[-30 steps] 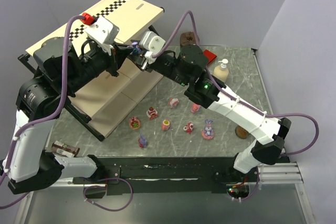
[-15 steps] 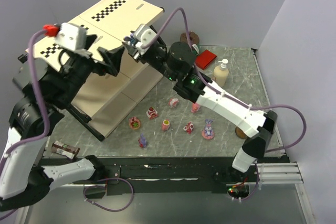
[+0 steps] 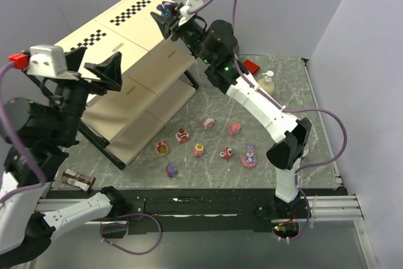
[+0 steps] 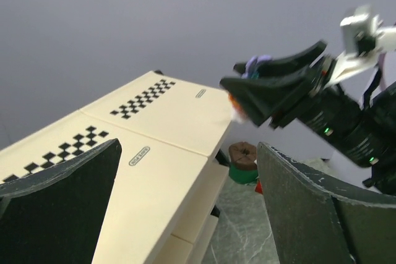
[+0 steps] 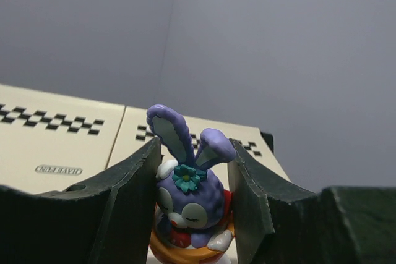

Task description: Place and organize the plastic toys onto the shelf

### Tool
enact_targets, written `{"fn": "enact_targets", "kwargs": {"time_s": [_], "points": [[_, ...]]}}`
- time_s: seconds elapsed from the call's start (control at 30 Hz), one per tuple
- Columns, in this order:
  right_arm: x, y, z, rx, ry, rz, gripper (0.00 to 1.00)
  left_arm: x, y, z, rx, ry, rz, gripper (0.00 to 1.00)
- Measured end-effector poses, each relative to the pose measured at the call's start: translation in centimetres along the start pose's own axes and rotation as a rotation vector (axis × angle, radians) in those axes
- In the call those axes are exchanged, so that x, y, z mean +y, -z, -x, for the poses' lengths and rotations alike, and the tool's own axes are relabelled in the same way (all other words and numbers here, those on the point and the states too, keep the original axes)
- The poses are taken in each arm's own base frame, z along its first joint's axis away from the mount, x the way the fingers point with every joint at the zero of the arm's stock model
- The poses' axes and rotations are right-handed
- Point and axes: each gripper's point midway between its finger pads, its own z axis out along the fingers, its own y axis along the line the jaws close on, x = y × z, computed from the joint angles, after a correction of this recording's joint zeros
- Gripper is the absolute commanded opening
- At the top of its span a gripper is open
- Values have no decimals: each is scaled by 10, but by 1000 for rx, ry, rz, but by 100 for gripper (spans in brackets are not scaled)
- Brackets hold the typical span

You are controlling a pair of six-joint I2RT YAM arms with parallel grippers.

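1. The shelf [image 3: 135, 20] has smooth, matt cream boards, like painted wood, with printed black checks.
2. The bunny [image 5: 189, 202] just above the shelf's top board is glossy moulded plastic, its purple body finely pebbled.
3. The fingers [image 5: 127, 196] of the right hand [image 5: 193, 146] are matt black plastic, faintly grainy.
4. The counter [image 3: 201, 171] under the shelf looks like smooth, grey veined stone.

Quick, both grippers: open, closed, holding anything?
Left gripper: open, holding nothing.
Right gripper: closed on a small purple plastic bunny figurine with an orange base.
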Motion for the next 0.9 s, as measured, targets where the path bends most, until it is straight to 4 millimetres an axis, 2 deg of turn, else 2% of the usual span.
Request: {"fn": "enact_targets", "kwargs": {"time_s": [0.2, 0.3, 0.4, 0.5, 0.7, 0.9], "points": [[-26, -18, 1, -92, -65, 17, 0, 3, -13, -44, 66, -39, 71, 96], [-35, -23, -13, -104, -91, 28, 0, 7, -17, -54, 72, -56, 104, 96], [-39, -26, -36, -88, -127, 49, 0, 11, -18, -64, 69, -67, 136, 96], [-44, -30, -54, -93, -149, 50, 2, 15, -17, -65, 55, -78, 155, 96], [-45, -34, -54, -121, -159, 60, 11, 24, -16, -51, 3, -96, 196, 96], [-46, -38, -56, -141, -157, 54, 30, 27, -19, -44, -23, -127, 210, 96]]}}
